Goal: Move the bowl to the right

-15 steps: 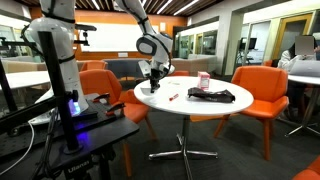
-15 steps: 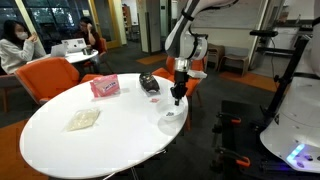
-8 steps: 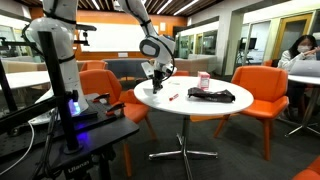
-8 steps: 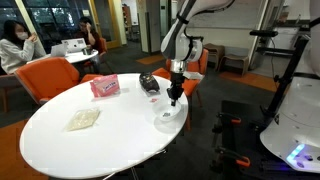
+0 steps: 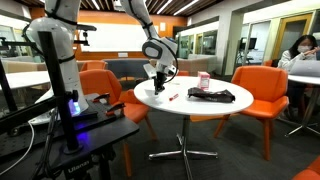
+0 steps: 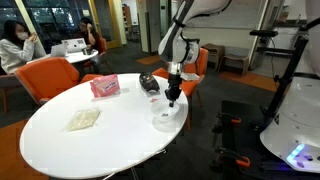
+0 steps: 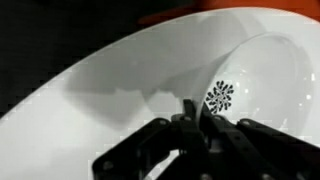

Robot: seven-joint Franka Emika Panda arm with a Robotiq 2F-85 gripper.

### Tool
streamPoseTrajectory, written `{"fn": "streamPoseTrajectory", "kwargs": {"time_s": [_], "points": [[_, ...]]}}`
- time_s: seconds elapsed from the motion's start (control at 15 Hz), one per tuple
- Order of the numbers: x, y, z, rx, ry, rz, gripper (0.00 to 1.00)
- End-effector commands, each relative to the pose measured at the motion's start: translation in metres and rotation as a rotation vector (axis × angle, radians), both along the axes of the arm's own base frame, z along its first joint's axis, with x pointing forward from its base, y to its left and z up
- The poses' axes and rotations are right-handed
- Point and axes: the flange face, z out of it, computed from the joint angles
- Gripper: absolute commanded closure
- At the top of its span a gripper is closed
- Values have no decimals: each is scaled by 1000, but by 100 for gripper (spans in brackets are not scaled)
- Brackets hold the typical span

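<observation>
White and round, the table (image 6: 70, 150) carries, from its left in an exterior view, a flat pale packet (image 6: 83, 119), a pink packet (image 6: 104, 87) and a dark object (image 6: 148, 82) near the far edge. Right of these, close to the table's near edge, sits the bowl (image 6: 165, 123), shallow, white and hard to tell from the tabletop. The gripper (image 6: 171, 101) points down at it at a slight tilt, tips at the bowl's rim. In the wrist view the fingers (image 7: 190, 112) are drawn close together, clenched on that rim, just beside a black flower-like mark (image 7: 219, 96) inside the bowl. In an exterior view the gripper (image 5: 158, 86) stands over the table's left part. To its right lies a small red thing (image 5: 172, 96), then the flat black pouch (image 5: 212, 95) with the upright pink-and-white packet (image 5: 204, 80) just behind it, all apart from the bowl. Orange chairs (image 5: 262, 90) stand around the table.
</observation>
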Motion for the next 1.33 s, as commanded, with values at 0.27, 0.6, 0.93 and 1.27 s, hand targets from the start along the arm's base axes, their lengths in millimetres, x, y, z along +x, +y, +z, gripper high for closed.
{"fn": "streamPoseTrajectory", "kwargs": {"time_s": [0.27,0.6,0.93,1.27], "points": [[-1,-1,-5,-24,52,81,42],[4,2,22,-61,9,118,5],[14,30,84,-133,59,153,0],[26,84,177,-380,66,151,0]]}}
